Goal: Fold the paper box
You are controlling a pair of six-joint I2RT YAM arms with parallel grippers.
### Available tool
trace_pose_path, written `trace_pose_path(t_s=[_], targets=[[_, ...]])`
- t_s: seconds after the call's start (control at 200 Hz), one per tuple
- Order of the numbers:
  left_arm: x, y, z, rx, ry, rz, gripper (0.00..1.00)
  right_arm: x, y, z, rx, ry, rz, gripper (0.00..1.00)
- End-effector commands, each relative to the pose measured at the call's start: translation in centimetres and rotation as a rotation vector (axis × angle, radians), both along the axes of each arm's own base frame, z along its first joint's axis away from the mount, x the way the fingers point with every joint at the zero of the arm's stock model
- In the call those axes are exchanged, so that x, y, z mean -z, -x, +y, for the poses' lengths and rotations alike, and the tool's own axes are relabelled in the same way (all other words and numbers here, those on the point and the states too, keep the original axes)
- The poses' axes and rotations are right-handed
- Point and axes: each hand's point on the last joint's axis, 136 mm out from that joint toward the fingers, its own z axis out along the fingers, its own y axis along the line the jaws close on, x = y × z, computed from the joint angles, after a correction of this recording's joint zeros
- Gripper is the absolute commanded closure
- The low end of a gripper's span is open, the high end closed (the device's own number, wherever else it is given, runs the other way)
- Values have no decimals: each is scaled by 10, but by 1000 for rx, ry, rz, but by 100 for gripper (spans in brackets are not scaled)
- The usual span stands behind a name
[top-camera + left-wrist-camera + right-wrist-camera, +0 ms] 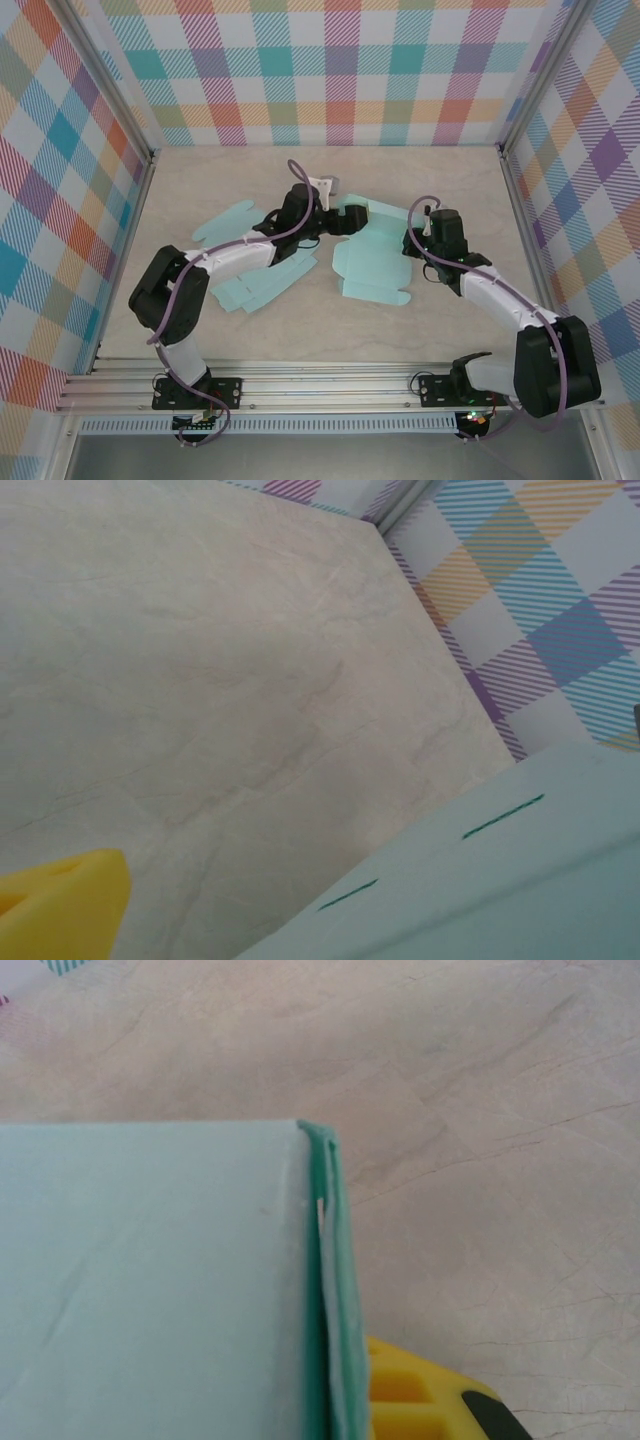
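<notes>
The left arm (235,258) rises from its base at 7 o'clock, folds at a black elbow and sends its white forearm out toward 2 o'clock, with the wrist bent to the right. The left claw (345,220) stands with its jaws spread wide; one yellow fingertip (60,905) shows at 7 o'clock in its wrist view. The right arm (500,295) reaches from 5 o'clock toward 11 o'clock. The right claw (410,245) is pinched tight on a wall of the paper box (150,1280)
</notes>
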Motion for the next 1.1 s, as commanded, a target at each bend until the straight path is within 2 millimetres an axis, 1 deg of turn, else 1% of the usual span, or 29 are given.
trace_pose_path(t_s=[0.0, 0.045, 0.115, 0.15, 0.175, 0.25, 0.34, 0.395, 0.48, 0.58, 0.7, 0.785, 0.89, 1.095], targets=[[-31, 3, 15, -58, 27, -86, 4, -21, -12, 4, -9, 11, -66, 100], [-30, 7, 19, -55, 14, -83, 4, -22, -11, 3, -7, 19, -66, 100], [-23, 15, 29, -63, -17, -67, 4, -24, -8, 1, -3, 22, -74, 100], [-21, 19, 35, -78, -23, -62, 4, -26, -6, 0, -1, 23, -82, 100], [-15, 22, 42, -98, -26, -50, 3, -27, -5, -2, 4, 26, -87, 100], [-10, 32, 59, -157, -6, -31, 4, -26, -1, -8, 33, 31, -97, 100], [-10, 44, 73, -187, 8, -19, 5, -24, 5, -16, 65, 40, -101, 100], [-12, 51, 78, -179, 5, -10, 6, -23, 8, -19, 80, 43, -102, 100], [-19, 64, 77, -138, 25, 4, 8, -25, 10, -20, 81, 46, -107, 100], [-28, 78, 69, -69, 96, 20, 14, -26, 11, -19, 76, 40, -116, 100], [-34, 86, 60, -23, 192, 47, 17, -26, 12, -16, 63, 26, -117, 100], [-31, 85, 55, -22, 249, 51, 20, -25, 12, -14, 50, 20, -123, 100], [-14, 80, 50, -40, 266, 77, 21, -24, 12, -11, 34, 17, -125, 100], [-8, 74, 35, -13, 311, 76, 23, -26, 15, -6, 12, -13, -126, 100]])
